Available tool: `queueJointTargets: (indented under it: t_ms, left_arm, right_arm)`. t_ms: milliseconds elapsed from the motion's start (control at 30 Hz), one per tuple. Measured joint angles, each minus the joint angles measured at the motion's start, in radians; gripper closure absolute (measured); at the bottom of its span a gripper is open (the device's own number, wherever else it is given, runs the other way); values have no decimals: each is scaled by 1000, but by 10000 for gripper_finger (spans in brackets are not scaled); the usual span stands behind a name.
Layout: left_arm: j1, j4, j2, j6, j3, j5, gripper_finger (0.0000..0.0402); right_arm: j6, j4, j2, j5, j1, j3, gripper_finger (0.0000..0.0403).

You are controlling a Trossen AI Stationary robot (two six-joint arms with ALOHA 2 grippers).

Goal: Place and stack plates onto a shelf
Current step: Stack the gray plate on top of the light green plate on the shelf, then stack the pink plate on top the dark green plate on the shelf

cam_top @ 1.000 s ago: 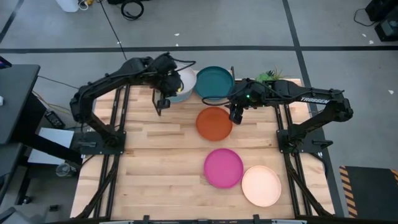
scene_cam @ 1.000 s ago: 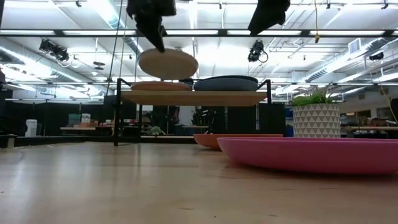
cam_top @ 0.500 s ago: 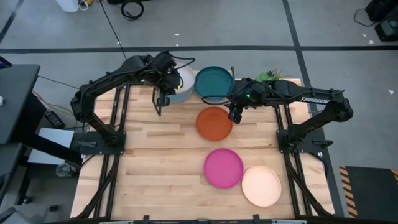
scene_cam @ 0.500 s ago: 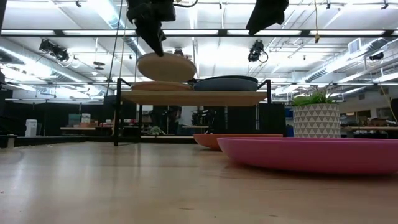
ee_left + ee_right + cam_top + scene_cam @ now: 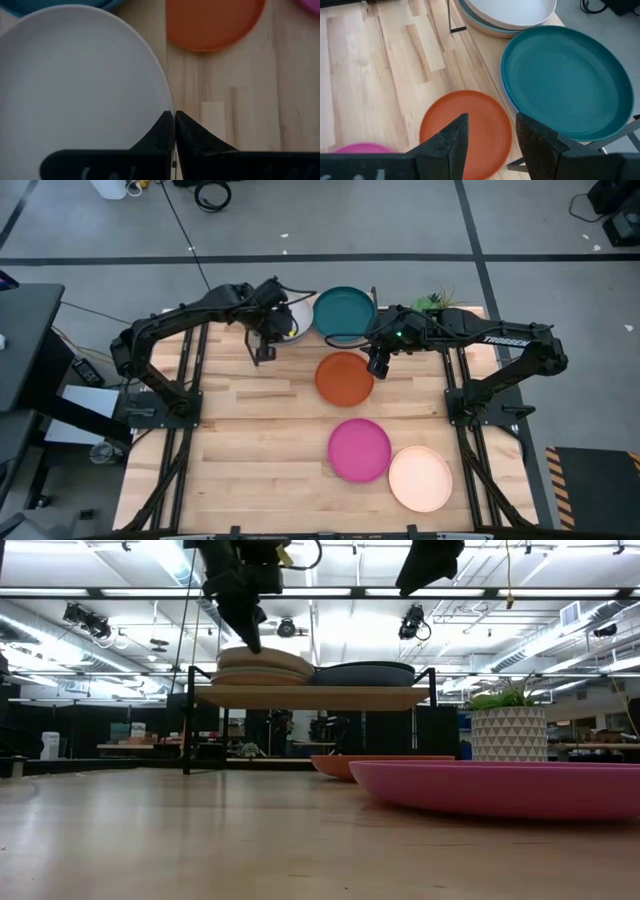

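Note:
My left gripper (image 5: 264,352) is shut on the grey plate (image 5: 75,85), which lies on top of the stack of plates (image 5: 262,675) on the left half of the shelf (image 5: 310,697). The dark teal plate (image 5: 345,312) lies on the shelf's right half, on top of another plate. The orange plate (image 5: 344,378), the magenta plate (image 5: 359,449) and the cream plate (image 5: 420,478) lie flat on the table. My right gripper (image 5: 490,145) is open and empty, up in the air over the orange plate's right edge. My left gripper pinches the grey plate's rim (image 5: 170,107) at its near left edge, one finger inside the rim and one outside. The fingers (image 5: 250,635) come from above, slanting down. The plate lies nearly level on the stack.
A white patterned pot with a green plant (image 5: 508,733) stands at the table's far right, beside the shelf. The table's left half and near left (image 5: 250,460) are bare wood.
My left gripper has gone down with the grey plate. The plate, held tilted above the stack a second ago, now lies on the stack, nearly level. The gripper stays shut on its rim.

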Motion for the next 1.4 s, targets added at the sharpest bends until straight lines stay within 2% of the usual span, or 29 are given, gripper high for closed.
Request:
queueJointTargets:
  t_ms: [67,167,367,467,533,633,867,1033,1233,1400]
  left_arm:
    - [0,12,0,-19,-3,-2,378]
    - [8,33,0,-41,-2,-1,332]
    - [30,-25,-3,-65,9,4,247]
    - [12,-38,-48,-71,48,90,229]
    - [-22,-14,-101,-97,55,137,228]
    - [-93,59,-178,-163,19,147,236]
    - [-238,264,-402,-331,-290,54,259]
    - [-299,366,-551,-466,-461,11,260]
    - [-362,422,-680,-536,-543,-85,260]
    - [-383,454,-742,-536,-547,-137,260]
  right_arm:
    - [0,0,0,0,0,0,233]
    - [6,0,0,0,0,0,233]
    - [8,0,0,-1,0,0,233]
    - [24,-1,0,-45,0,0,233]
    - [50,-10,1,-112,4,-1,233]
    - [102,-16,3,-179,35,-36,233]
    - [280,80,14,-230,156,-188,233]
    - [426,121,77,-232,229,-282,233]
    - [500,117,201,-234,263,-324,233]
    - [516,121,326,-283,261,-328,233]
